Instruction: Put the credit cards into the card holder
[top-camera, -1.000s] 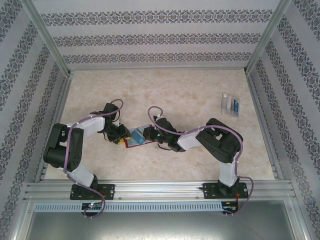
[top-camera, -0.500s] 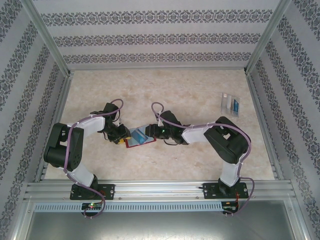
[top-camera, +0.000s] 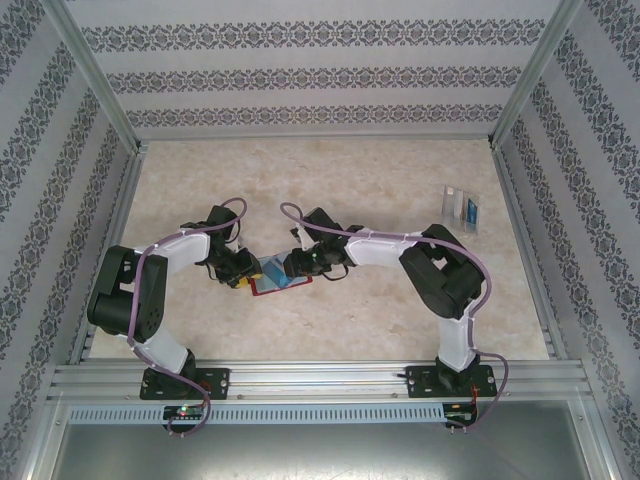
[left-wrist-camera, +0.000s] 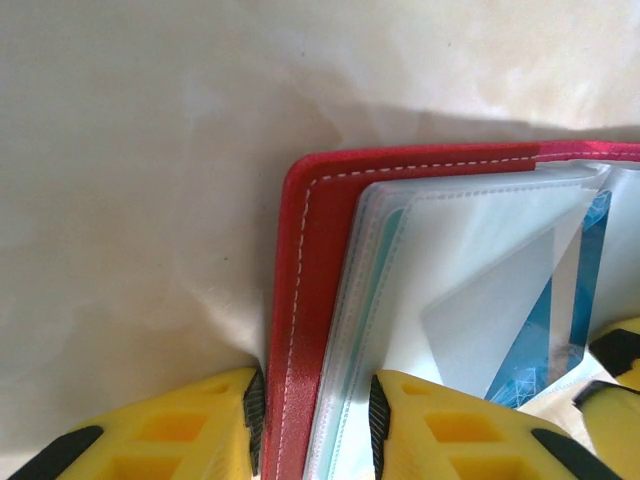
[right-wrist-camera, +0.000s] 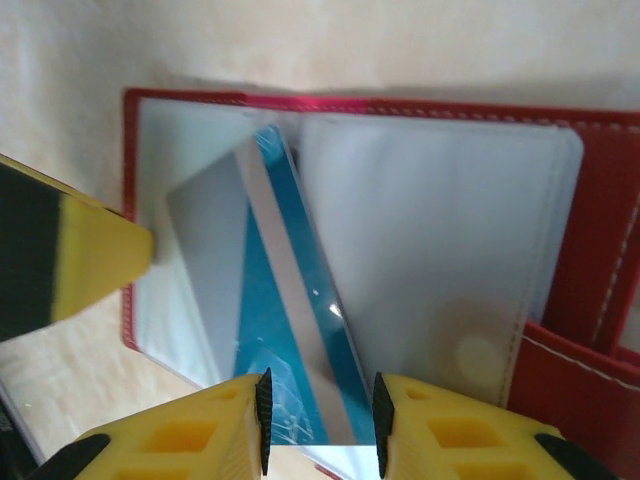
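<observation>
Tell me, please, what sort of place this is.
Probably a lab robot test cell: a marble-look table fenced by aluminium framing and patterned wall panels, with the left arm and right arm bolted at its near edge.

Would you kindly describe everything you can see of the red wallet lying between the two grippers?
The red wallet looks like red leatherette with white stitching along its rounded edges. It lies open and flat on the pale table, showing clear plastic sleeves inside and a pale round snap near its red flap. The left gripper stands open over one edge, cover and sleeves together. A blue credit card sits tilted, partly inside a sleeve, between the right gripper's open fingers.
</observation>
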